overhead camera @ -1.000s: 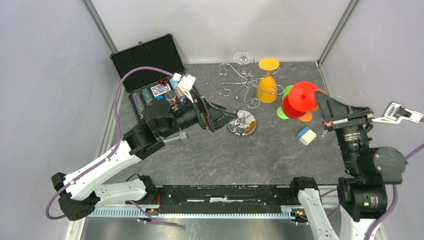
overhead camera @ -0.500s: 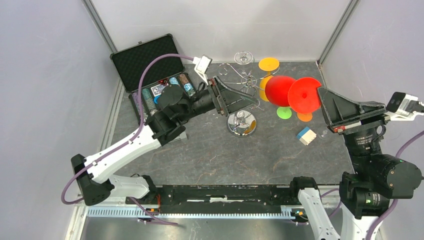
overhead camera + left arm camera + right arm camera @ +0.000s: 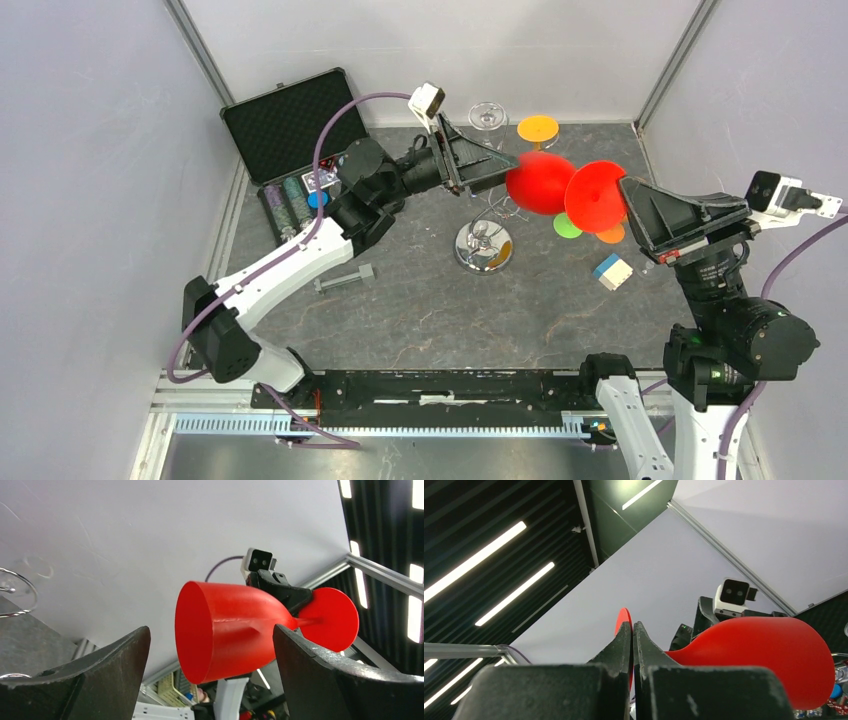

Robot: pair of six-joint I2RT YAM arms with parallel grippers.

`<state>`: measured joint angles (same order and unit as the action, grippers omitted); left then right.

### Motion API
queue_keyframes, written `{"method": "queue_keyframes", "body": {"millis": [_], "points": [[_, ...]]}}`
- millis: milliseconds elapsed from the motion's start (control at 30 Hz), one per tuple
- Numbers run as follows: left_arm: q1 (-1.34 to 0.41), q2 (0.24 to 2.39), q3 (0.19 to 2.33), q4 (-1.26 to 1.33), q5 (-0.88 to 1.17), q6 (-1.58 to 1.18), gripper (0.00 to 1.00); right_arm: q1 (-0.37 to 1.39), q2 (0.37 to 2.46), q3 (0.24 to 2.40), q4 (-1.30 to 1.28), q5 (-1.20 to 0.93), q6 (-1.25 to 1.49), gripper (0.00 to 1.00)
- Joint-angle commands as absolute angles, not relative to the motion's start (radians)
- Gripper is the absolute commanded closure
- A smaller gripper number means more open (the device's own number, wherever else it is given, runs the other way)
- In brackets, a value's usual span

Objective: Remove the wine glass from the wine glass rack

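Top external cam: table [image 3: 400, 300], black case [image 3: 290, 120], wine glass rack [image 3: 484, 247], red wine glass [image 3: 540, 183] in mid-air
The black case lies open at the table's far left corner, and the wine glass rack stands near the middle of the far edge. The red wine glass hangs sideways just right of the hooks, right gripper [image 3: 632, 627] pinched tight on its foot, left gripper [image 3: 209, 635] spread wide facing the bowl's mouth.

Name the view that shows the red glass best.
Left wrist: the glass shows whole: mouth, bowl, stem, foot. The top view shows bowl and foot from above; the right wrist shows the bowl, the foot mostly behind the right end effector.
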<state>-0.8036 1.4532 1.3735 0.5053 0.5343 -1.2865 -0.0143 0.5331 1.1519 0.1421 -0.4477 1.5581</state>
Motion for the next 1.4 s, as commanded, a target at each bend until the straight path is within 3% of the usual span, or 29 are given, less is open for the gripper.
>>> {"method": "queue_keyframes", "body": {"millis": [0, 267, 500, 900, 1033, 1167, 1267, 1367], "points": [[-0.812, 1.452, 1.386, 0.72, 0.635, -1.472, 0.08, -0.015, 0.537, 1.137, 0.254, -0.458, 1.588, 1.0], [-0.835, 1.395, 1.304, 0.85, 0.613, -1.579, 0.29, -0.014, 0.515, 1.038, 0.311, -0.434, 1.623, 1.0], [-0.867, 1.367, 1.301, 0.862, 0.622, -1.574, 0.33, -0.014, 0.49, 0.969, 0.305, -0.375, 1.605, 1.0], [-0.868, 1.315, 1.258, 0.818, 0.629, -1.504, 0.57, -0.015, 0.427, 0.841, 0.308, -0.243, 1.58, 1.0], [-0.868, 1.315, 1.267, 0.796, 0.639, -1.475, 0.72, -0.015, 0.429, 0.835, 0.318, -0.238, 1.576, 1.0], [-0.868, 1.322, 1.276, 0.77, 0.646, -1.447, 0.97, -0.014, 0.431, 0.827, 0.327, -0.244, 1.573, 1.0], [-0.867, 1.321, 1.283, 0.748, 0.646, -1.416, 0.98, -0.014, 0.429, 0.814, 0.328, -0.239, 1.562, 1.0], [-0.867, 1.314, 1.29, 0.721, 0.647, -1.368, 0.98, -0.015, 0.411, 0.814, 0.283, -0.185, 1.482, 0.79]]}}
